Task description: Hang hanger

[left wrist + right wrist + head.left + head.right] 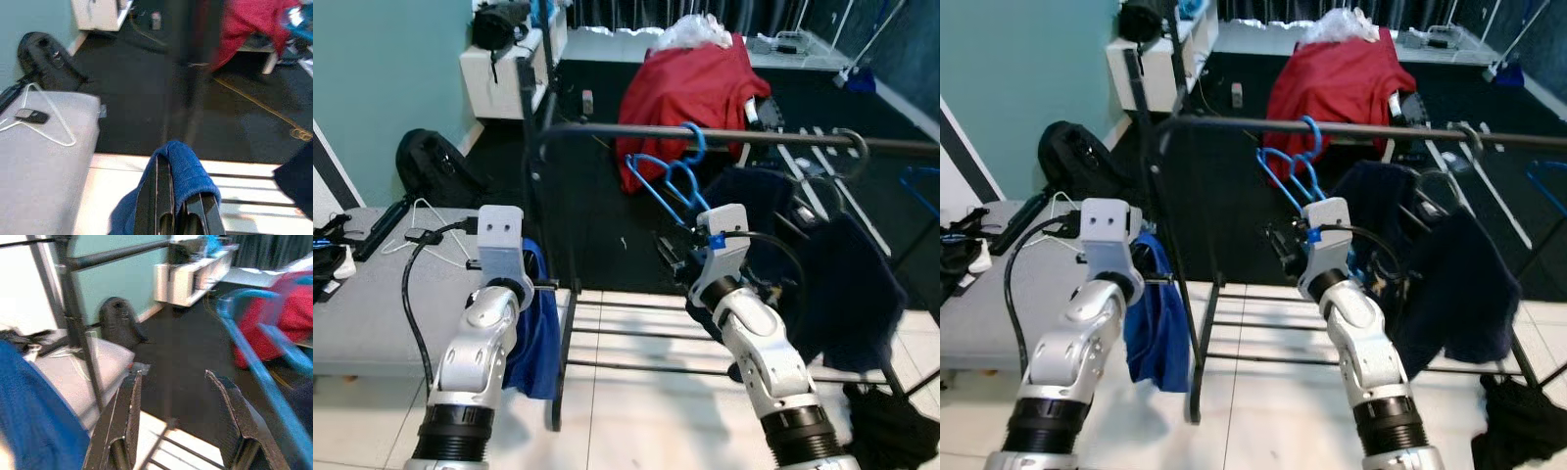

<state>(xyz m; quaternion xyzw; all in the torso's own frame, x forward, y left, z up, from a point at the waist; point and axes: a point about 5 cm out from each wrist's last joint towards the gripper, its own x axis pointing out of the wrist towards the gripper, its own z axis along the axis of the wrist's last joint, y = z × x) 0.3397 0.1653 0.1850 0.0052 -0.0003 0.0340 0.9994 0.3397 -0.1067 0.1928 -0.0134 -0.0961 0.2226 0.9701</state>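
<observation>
A blue hanger [668, 184] hangs by its hook on the black rail [773, 137] of a clothes rack. My right gripper [672, 253] is just below and in front of it, open with nothing between its fingers [124, 416]; in the right wrist view the blue hanger [254, 367] runs past beside one finger, apart from it. My left gripper [177, 215] is low at the rack's left post, shut with a blue cloth [183, 169] draped over its tips and hanging down [540, 333]. A white hanger [433, 227] lies on the grey table [372, 304].
Dark navy garments [847, 284] hang on the rack at the right. A red cloth [690, 83] covers furniture behind the rail. A black backpack [435, 166] leans by the teal wall. Black clothing [891, 426] lies on the tiled floor. Cables and a phone [30, 115] lie on the table.
</observation>
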